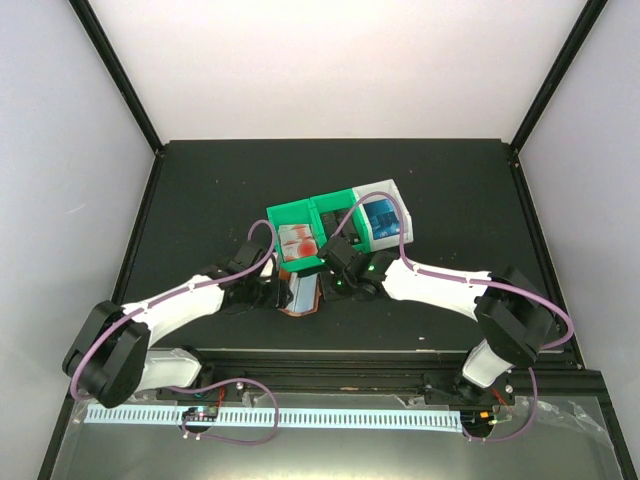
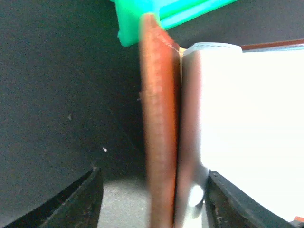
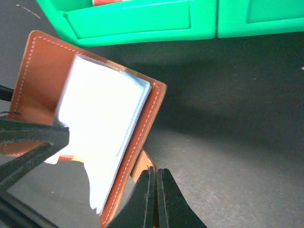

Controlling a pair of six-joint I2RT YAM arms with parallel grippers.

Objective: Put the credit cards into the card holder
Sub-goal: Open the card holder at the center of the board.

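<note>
My left claw [image 2: 154, 175] stands apart, straddling the upright cover of the reddish-brown leather card holder [image 2: 159, 109]. My right claw [image 3: 155, 172] is together at its edge.

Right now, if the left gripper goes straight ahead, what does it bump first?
The wallet: its brown cover stands on edge inside the left gripper. Behind that comes the green bin, though how far is unclear.

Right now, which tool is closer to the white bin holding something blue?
Right. The right tool is on the near side of the white bin, at the right edge of the card holder; the left tool is farther, at its left side.
</note>
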